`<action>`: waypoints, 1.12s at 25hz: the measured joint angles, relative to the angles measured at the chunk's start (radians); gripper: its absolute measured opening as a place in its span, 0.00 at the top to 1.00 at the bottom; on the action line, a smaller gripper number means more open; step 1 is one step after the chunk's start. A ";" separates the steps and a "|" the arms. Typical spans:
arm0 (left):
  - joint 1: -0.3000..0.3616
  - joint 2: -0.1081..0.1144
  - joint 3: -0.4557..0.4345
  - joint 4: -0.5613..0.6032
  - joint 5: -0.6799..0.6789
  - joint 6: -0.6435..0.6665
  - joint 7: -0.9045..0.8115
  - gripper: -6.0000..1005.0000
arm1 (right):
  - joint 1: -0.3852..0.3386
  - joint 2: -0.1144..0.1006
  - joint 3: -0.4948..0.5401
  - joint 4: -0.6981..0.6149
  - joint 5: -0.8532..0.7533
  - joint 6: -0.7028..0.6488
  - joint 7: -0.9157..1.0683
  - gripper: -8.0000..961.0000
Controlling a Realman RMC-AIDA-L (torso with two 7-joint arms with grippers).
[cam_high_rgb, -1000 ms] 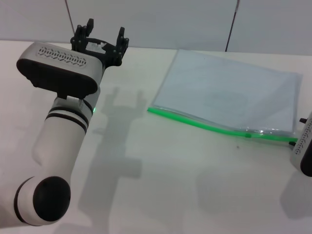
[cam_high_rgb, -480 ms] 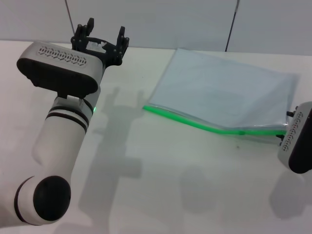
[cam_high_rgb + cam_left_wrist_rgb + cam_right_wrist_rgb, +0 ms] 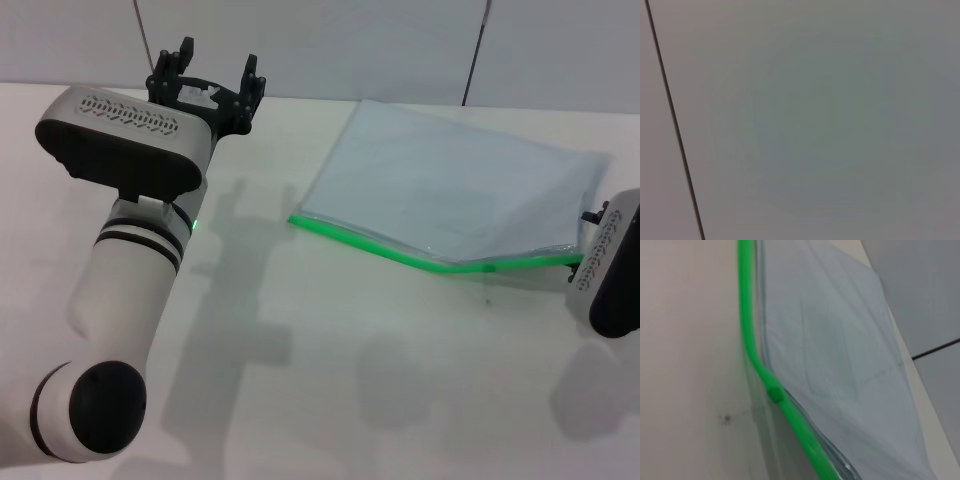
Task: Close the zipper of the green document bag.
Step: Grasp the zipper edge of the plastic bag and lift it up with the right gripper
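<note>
Head view: right gripper [image 3: 590,250], jaw state untellable, at green document bag [image 3: 450,195] corner, likely anchoring zipper [image 3: 400,252]; left gripper [image 3: 208,85] wide, idle.

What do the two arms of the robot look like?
The left arm is glossy white with black joint rings, a small green light, and a grey-topped black wrist block with perforations. Its end effector is black with forked fingers. Of the right arm, only a similar grey and black block and black fingertips show.

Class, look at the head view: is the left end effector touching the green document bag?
No. The left end effector is raised near the table's far edge, well apart from the green document bag.
</note>
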 joint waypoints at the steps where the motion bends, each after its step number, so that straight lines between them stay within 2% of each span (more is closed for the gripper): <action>1: 0.000 0.000 0.000 0.000 0.000 0.000 0.000 0.28 | 0.001 0.000 0.004 0.001 0.000 -0.001 0.006 0.40; 14: -0.003 0.000 0.003 0.012 0.000 -0.001 -0.005 0.28 | 0.021 -0.001 0.006 0.004 0.000 -0.036 0.017 0.40; 28: -0.003 0.000 0.000 0.014 0.000 -0.002 -0.006 0.28 | 0.029 -0.003 -0.006 -0.053 0.000 -0.058 0.016 0.41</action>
